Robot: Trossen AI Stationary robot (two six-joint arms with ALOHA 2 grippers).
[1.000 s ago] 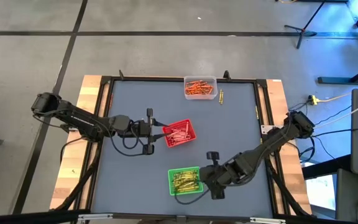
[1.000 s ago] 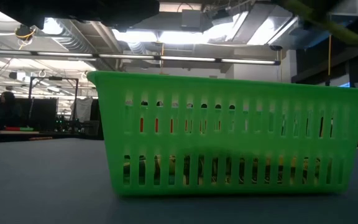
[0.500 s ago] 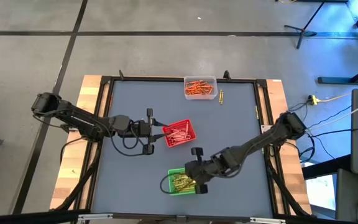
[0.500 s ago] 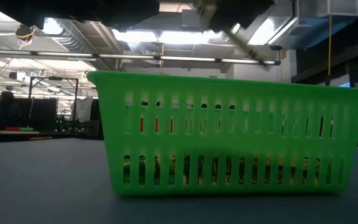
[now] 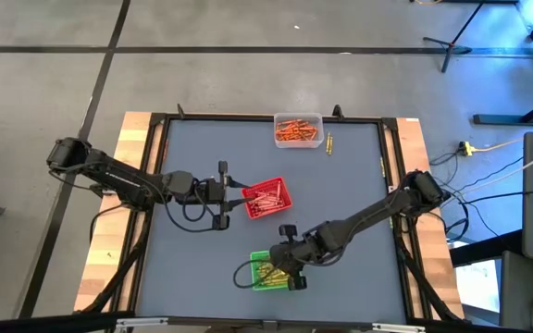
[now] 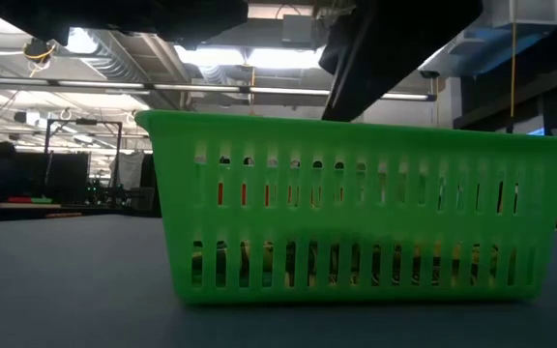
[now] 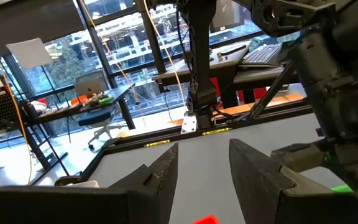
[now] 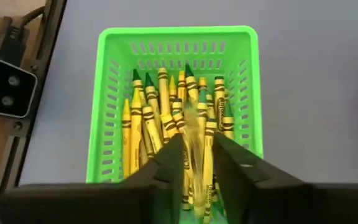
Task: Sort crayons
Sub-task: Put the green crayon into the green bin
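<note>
Grey tabletop (image 5: 192, 148) fills a black frame on wood, with concrete floor around it. At left, we see the left gripper (image 5: 227, 195) beside the red tray (image 5: 266, 198), fingers (image 7: 166, 171) parted and empty. Orange crayons (image 5: 296, 129) fill the clear tray (image 5: 298, 117) at the far edge. The right gripper (image 8: 196, 163) hovers over the green tray (image 8: 107, 93) of yellow-green crayons (image 8: 160, 118); a blurred crayon sits between its slightly parted fingers.

Two dark, slender jointed arms were seen. Left gripper (image 5: 232, 194) and right gripper (image 5: 276, 270) were built of black angular fingers with matte surfaces. Black cable was looped beneath left arm's wrist. Blocky black housings were noted behind fingers.
</note>
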